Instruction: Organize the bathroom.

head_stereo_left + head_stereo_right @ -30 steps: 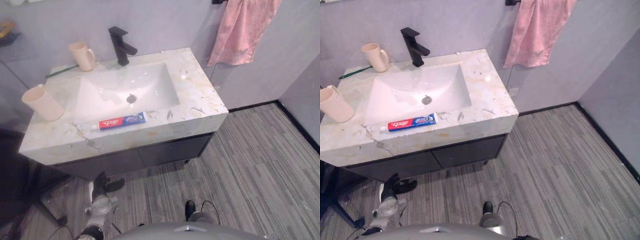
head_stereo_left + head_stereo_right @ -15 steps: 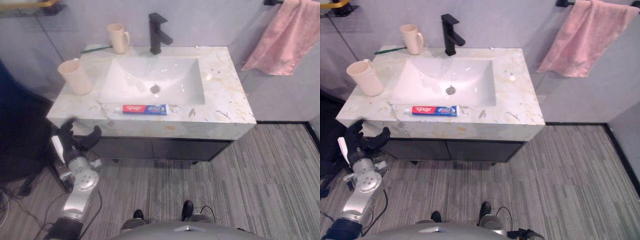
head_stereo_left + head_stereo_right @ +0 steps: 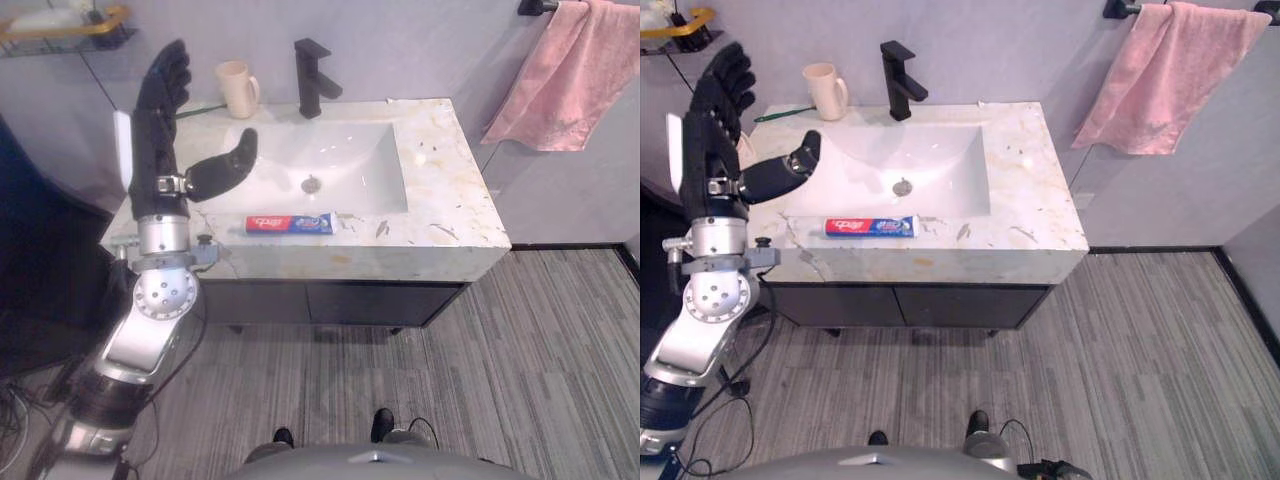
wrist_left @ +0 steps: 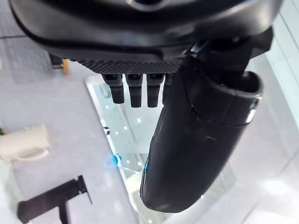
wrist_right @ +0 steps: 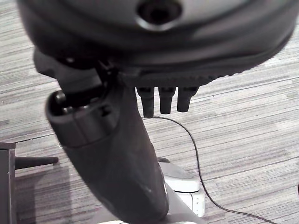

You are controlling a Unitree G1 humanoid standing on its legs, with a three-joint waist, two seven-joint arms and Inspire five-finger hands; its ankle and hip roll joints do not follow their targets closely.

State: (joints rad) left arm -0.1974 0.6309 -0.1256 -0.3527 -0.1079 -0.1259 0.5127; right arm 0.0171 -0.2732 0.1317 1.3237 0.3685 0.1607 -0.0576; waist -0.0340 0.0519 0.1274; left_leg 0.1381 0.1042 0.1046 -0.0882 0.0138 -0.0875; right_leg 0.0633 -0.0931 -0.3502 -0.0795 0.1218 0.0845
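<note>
One left hand is raised over the tabletop's left edge, fingers straight and spread, thumb out toward the basin, holding nothing. At the back left corner stands a cream mug with a green toothbrush lying beside it. A red-and-blue toothpaste tube lies flat along the front edge. The black faucet stands behind the basin. A pink towel hangs right. The right wrist view shows the right hand over striped floor, fingers straight.
</note>
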